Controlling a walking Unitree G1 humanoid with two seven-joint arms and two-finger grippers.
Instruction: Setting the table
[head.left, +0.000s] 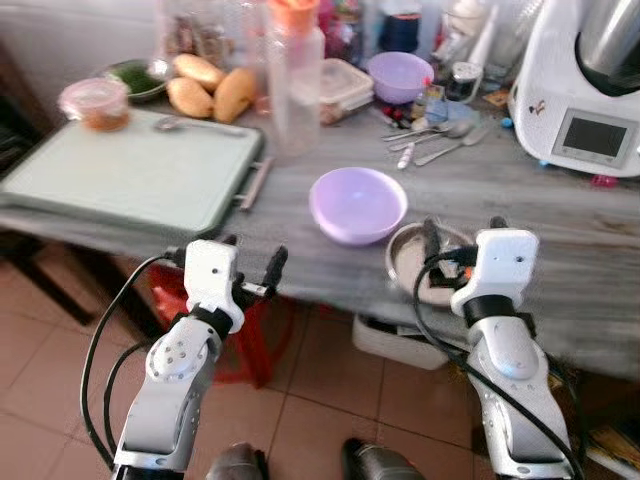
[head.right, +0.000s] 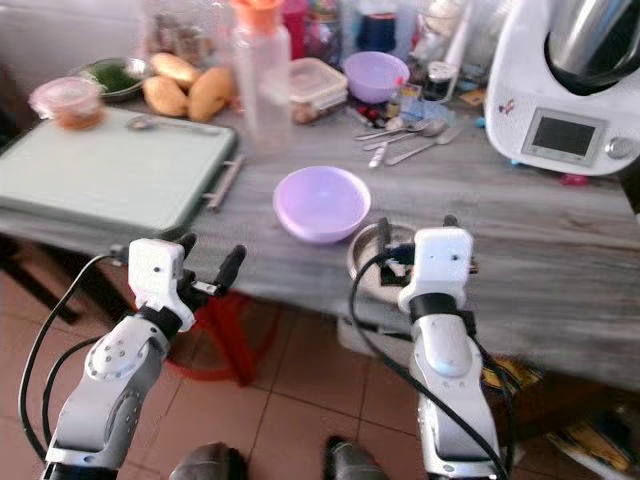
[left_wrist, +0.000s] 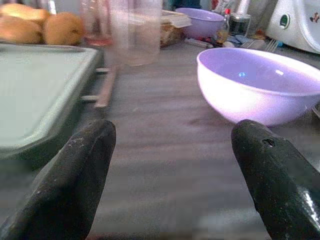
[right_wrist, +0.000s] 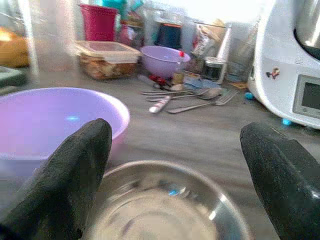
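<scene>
The right hand (head.left: 461, 240) hovers with its two black fingers spread wide over the near rim of a steel bowl (right_wrist: 165, 210), which sits at the bench's front edge, gripping nothing. The left hand (head.left: 250, 262) is likewise open and empty, held off the front edge of the bench (head.left: 560, 250), with the lilac bowl (head.left: 357, 204) at about 2 o'clock from it. The lilac bowl sits just beside the steel bowl, at its 10 o'clock. Further out, loose spoons and forks (head.left: 432, 138) lie at 12 o'clock, a second lilac bowl (head.left: 400, 76) behind them, and a green tray (head.left: 130, 175) at 10 o'clock. The steel bowl looks rigid, light and slick-walled, so a pinch across its rim, one finger inside and one outside, seems the surest hold; the lilac one appears to be light plastic and should take the same grip
</scene>
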